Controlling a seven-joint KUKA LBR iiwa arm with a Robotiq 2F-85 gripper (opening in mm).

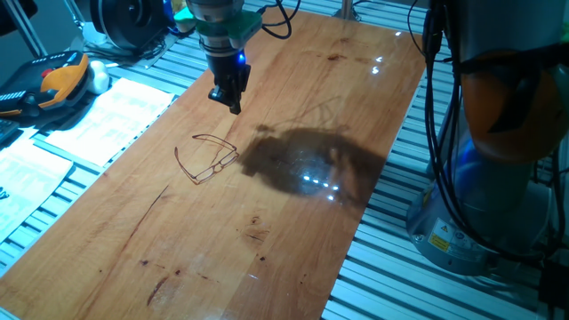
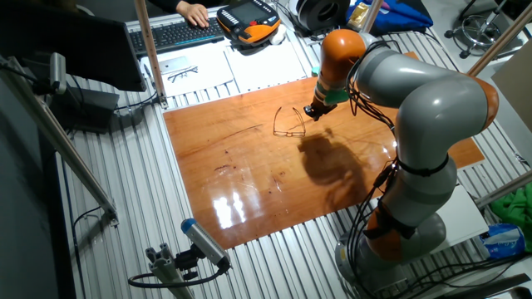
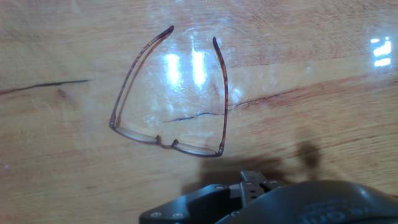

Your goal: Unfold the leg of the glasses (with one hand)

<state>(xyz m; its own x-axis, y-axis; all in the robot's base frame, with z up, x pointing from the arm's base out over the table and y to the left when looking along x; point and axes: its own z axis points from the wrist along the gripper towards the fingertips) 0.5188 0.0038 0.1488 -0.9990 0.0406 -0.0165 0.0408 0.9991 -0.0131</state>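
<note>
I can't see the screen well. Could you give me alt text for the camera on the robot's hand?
Thin reddish-brown wire-frame glasses lie on a glossy wooden tabletop, both slim legs spread out from the frame and pointing away from the camera. The dark two-finger gripper shows only partly at the bottom edge, just short of the frame, not touching it.

Bright overhead lamps make white glare on the glossy worktop (image 1: 293, 222). My arm throws one dark, soft shadow beside the glasses (image 1: 206, 158). Hand view is sharp; my pincer is blurred.
</note>
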